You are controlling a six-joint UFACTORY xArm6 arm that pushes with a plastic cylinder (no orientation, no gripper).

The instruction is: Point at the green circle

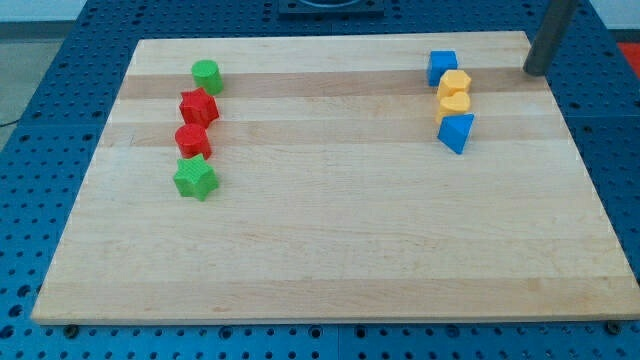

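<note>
The green circle [206,74] sits at the view's upper left of the wooden board [330,250]. Below it in a column lie a red star [198,106], a red round-edged block [192,139] and a green star [196,178]. My tip [537,71] is at the view's upper right, near the board's top right corner, far from the green circle. Left of the tip is a column of a blue cube [442,67], two yellow blocks [455,84] [453,103] and a blue triangular block [456,131].
The board lies on a blue perforated table [60,70]. The rod reaches up out of the view's top right.
</note>
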